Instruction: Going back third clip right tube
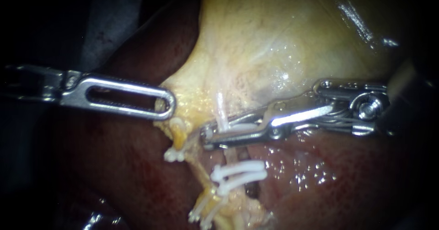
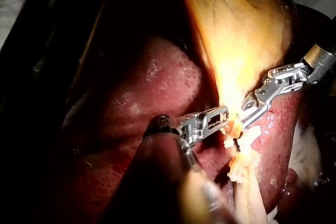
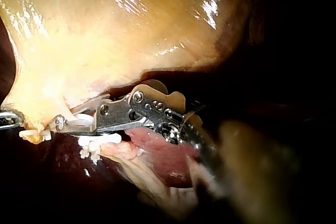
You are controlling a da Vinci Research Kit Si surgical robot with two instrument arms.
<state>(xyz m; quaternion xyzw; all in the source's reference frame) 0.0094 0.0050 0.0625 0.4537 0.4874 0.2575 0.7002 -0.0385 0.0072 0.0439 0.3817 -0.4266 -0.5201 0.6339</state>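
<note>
One white clip [image 1: 240,126] sits clamped in right tool [image 1: 208,136] across right tube [image 1: 221,107]; left tool [image 1: 167,105] pinches gallbladder [image 1: 274,38].

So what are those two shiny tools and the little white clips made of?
The left instrument and the right instrument look like polished metal: silvery, with bright glints and small round pins at the joints. The clips look like smooth plastic: evenly white and dull, with no metallic shine. The look alone cannot prove it.
</note>
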